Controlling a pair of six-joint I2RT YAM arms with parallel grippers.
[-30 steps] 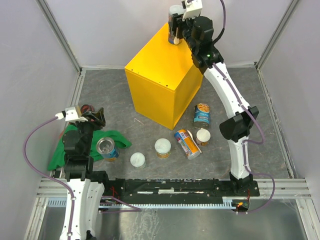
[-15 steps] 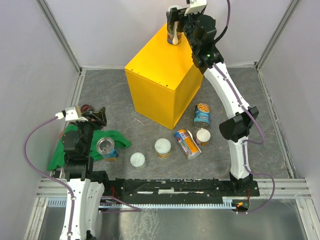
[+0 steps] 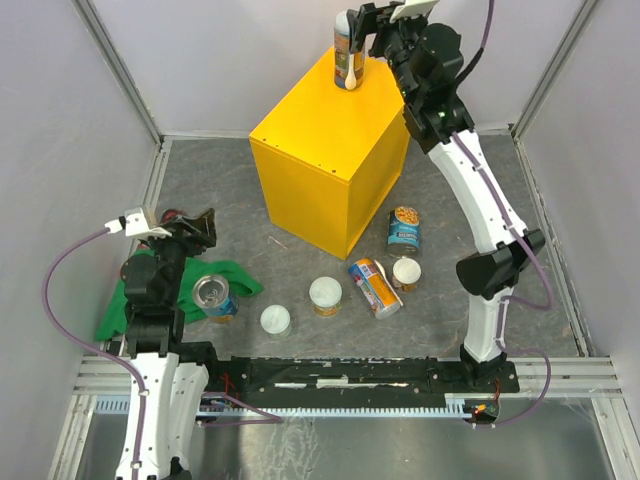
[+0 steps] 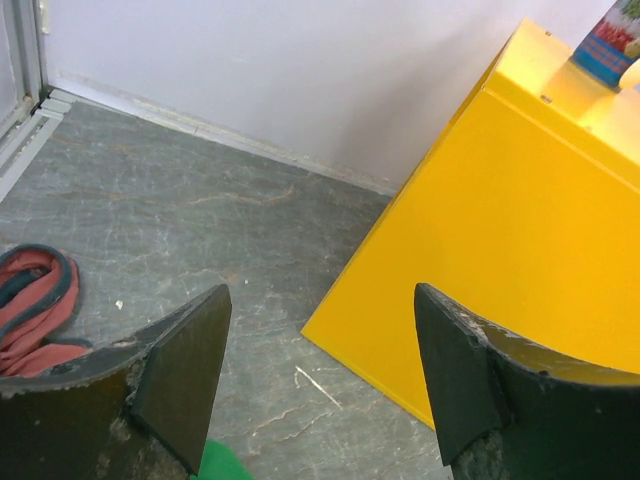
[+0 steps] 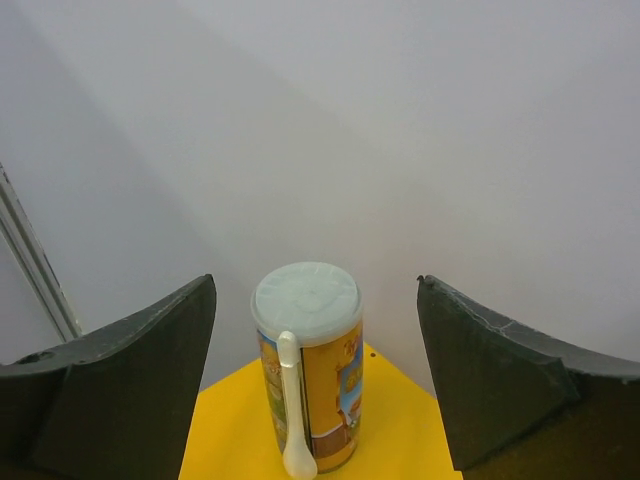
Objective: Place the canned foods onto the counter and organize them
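1. Counter. The yellow counter (image 3: 318, 125) sits under the right pincer (image 3: 371, 22), and ahead and to the right of the left pincer (image 4: 322, 292).

2. Right pincer. Jaws wide, holding nothing. One tall orange can (image 5: 309, 385) stands upright on the counter's far corner. It is centred between the fingers and just beyond them, touching neither. A white spoon (image 5: 291, 410) is fixed to its side.

3. Left pincer. Jaws wide, holding nothing; floor and the counter's side show between them. The green cloth (image 3: 140, 300) lies below and behind it. A blue can (image 3: 213, 296) stands at the cloth's edge, just beside the pincer.

4. Remaining cans. All are on the floor, well below the right pincer: a second blue can (image 3: 404, 229) on its side, a second orange can (image 3: 376, 288) on its side, and three short cans (image 3: 326, 296).

Step in hand (judgement): one can delivered, six outstanding.

Next move (judgement): lift the right pincer clear without tipping the can, then descend on a floor can. Each lying can needs a grip across its body.
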